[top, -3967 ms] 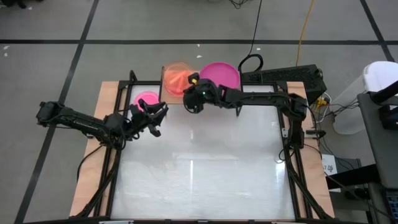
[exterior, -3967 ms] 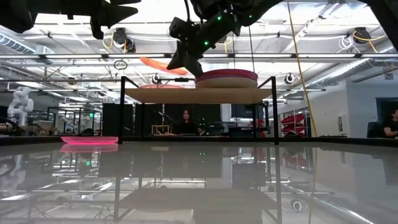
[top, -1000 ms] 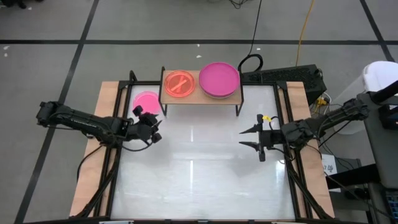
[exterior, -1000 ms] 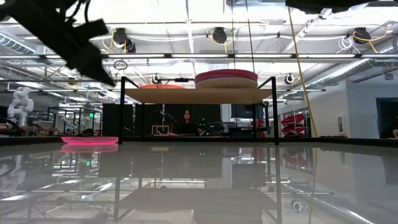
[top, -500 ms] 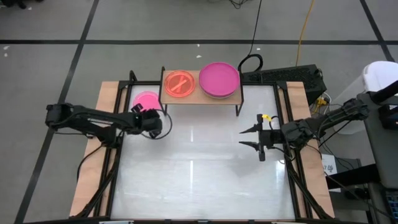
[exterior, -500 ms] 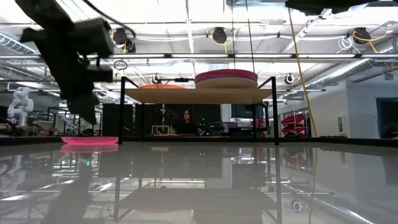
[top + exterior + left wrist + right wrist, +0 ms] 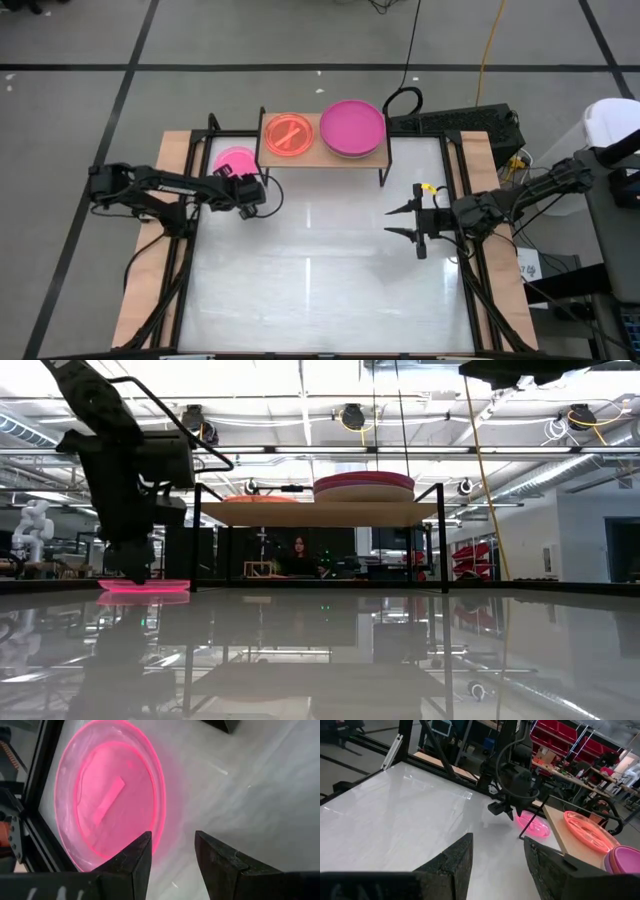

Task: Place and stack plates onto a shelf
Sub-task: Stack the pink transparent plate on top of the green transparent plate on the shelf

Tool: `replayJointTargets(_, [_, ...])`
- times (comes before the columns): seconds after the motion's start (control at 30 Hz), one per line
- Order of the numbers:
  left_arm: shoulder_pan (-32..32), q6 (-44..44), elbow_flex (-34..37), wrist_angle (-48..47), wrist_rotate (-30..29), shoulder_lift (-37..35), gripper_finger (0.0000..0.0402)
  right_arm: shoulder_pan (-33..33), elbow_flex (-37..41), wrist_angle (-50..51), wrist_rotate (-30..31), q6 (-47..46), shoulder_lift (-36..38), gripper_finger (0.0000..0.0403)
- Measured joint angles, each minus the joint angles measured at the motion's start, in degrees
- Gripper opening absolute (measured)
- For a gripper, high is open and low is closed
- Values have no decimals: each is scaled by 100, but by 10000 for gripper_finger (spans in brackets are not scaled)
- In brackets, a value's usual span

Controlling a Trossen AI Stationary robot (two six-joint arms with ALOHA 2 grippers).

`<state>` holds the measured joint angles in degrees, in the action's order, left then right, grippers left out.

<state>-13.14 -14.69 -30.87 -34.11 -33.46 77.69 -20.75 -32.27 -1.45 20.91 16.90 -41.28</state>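
Left gripper (image 7: 172, 851), fingers spread, poised directly above the near rim of the pink plate (image 7: 107, 795); right gripper (image 7: 405, 222), fingers parted and empty, well apart.

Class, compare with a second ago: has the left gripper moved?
Yes. The left gripper has moved down, now at the pink plate's edge.

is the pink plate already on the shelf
No, the pink plate lies on the white tabletop beside the shelf, under the left claw.
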Motion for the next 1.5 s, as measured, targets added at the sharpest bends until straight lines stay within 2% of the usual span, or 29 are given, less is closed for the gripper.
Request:
replayJointTargets(0.2, [-285,284,0,239,15,-4,157,0,8,-9,-1,-41,0,157])
replayJointTargets(0.33, [-439,448,53,454,340,-4,157,0,93,-39,-3,-77,0,157])
replayJointTargets(0.67, [-769,406,397,790,342,-24,155,0,155,-101,-3,-81,-2,157])
replayJointTargets(0.8, [-776,403,404,809,343,-17,120,0,155,-106,-2,-74,0,157])
replayJointTargets(1.03, [-778,364,426,941,409,-2,13,0,155,-120,-3,-65,0,157])
replayJointTargets(1.23, [-694,356,397,875,450,-2,6,0,155,-120,-2,-63,0,157])
replayJointTargets(1.4, [-526,55,-30,-56,543,0,5,0,155,-119,-1,-63,0,157])
replayJointTargets(1.5, [-406,-222,-400,-517,241,-8,4,0,155,-119,-1,-68,0,157])
